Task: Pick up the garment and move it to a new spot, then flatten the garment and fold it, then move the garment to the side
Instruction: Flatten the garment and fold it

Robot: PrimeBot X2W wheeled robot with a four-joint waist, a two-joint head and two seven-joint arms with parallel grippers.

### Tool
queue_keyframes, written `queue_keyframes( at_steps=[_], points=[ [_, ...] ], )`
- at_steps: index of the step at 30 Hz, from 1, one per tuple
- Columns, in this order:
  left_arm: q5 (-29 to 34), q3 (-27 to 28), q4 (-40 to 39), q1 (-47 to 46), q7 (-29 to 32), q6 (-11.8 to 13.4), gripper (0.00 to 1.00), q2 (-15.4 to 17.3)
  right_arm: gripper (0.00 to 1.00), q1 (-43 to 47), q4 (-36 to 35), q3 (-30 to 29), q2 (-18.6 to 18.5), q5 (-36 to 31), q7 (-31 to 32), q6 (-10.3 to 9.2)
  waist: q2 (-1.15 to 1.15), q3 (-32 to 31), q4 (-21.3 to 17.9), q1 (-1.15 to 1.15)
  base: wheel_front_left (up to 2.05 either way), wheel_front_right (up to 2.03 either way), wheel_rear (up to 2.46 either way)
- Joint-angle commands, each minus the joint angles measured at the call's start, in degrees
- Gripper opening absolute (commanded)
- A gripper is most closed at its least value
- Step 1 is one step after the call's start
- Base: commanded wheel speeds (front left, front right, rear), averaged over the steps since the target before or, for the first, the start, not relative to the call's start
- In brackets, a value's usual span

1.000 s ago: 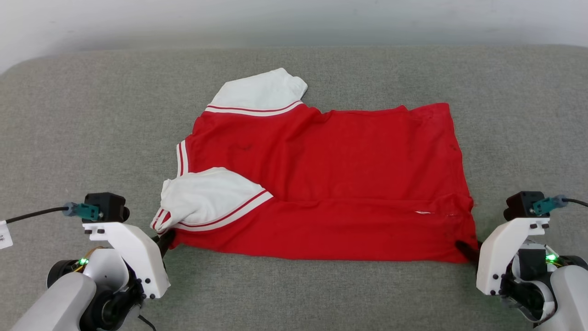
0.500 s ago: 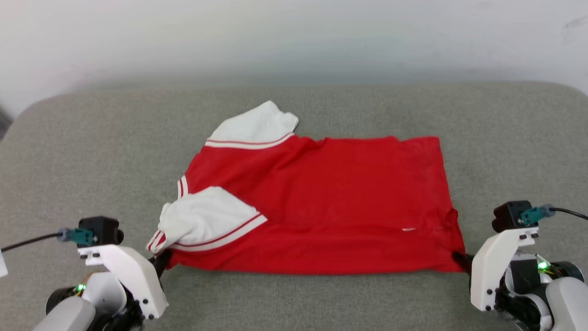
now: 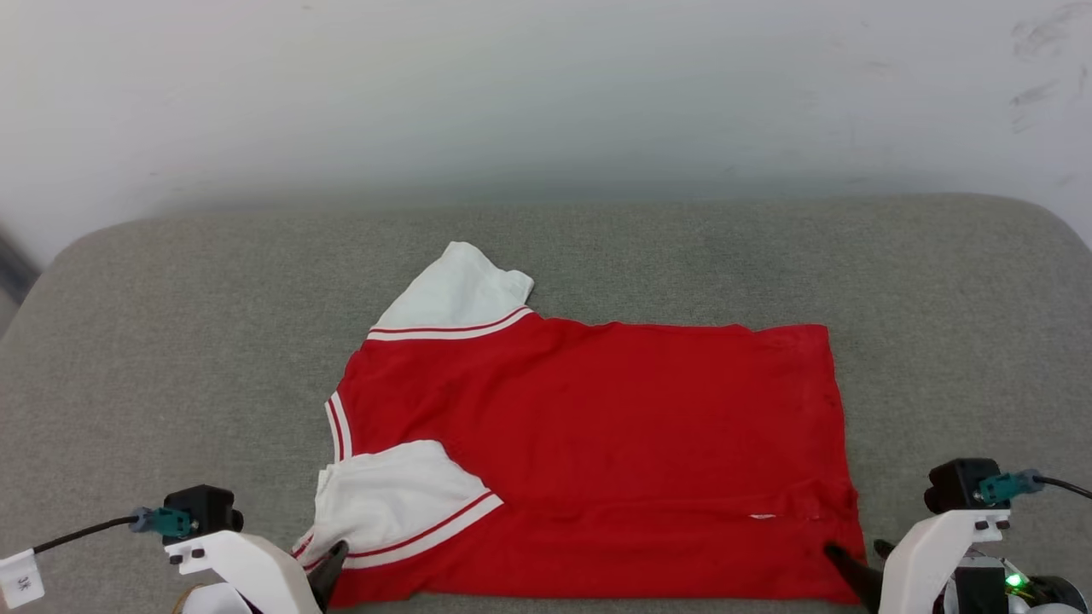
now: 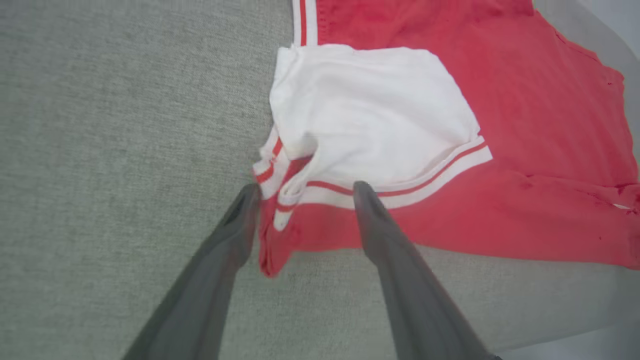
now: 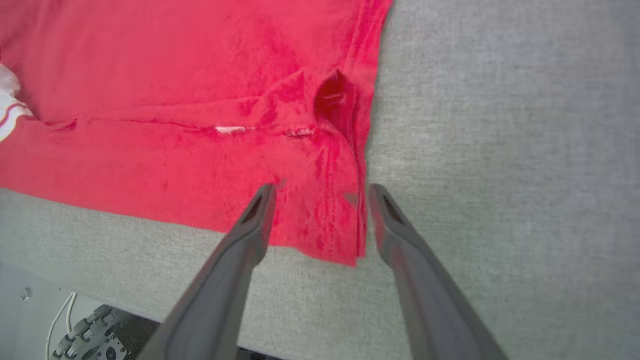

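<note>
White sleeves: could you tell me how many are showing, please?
2: far sleeve at the back left corner of the shirt; near sleeve folded over its front left corner.

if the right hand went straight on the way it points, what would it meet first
Most likely the garment: the open right hand sits astride its near corner hem, so red cloth lies straight ahead between the fingers. How high it hovers above the cloth is unclear.

The garment, a bright red shirt with white sleeves and red-and-white striped trim, lies spread flat on the grey surface, neck end to the left, hem to the right. Its far sleeve points away; its near sleeve lies folded over the red body.
</note>
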Motion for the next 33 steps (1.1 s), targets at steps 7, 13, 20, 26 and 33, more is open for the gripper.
queue_keyframes(
  at_steps=[7,13,20,26,33],
  points=[
    [4.2,2.5,1.5,-4.0,-8.4,-0.3,1.0,-0.1,1.0,-1.2,-3.8,0.5,0.5,-2.2,-16.6,-0.01,0.0,0.3,-2.9,0.0,0.0,0.0,0.0],
    [8.5,4.5,1.9,-10.8,-14.6,-0.4,1.0,0.1,1.0,-4.9,-7.2,1.1,1.7,-6.0,-27.4,-0.01,0.0,3.4,-6.5,0.0,0.0,0.0,0.0],
    [11.3,5.4,3.6,-24.0,-13.3,-2.3,1.0,1.7,1.0,-10.2,-13.3,1.9,3.4,-8.3,-33.7,-0.01,0.0,13.1,-9.8,0.0,0.0,0.0,0.0],
    [8.6,6.8,6.9,-36.2,-6.6,-6.2,1.0,3.1,1.0,-13.7,-16.6,1.6,5.3,-9.3,-36.0,-0.01,0.0,21.4,-12.4,0.0,0.0,0.0,0.0],
    [5.3,4.5,12.9,-50.7,11.4,-10.6,1.0,6.7,1.0,-15.8,-16.9,2.7,7.0,-9.5,-37.4,-0.01,0.0,27.7,-16.0,0.0,0.0,0.0,0.0]
  ],
)
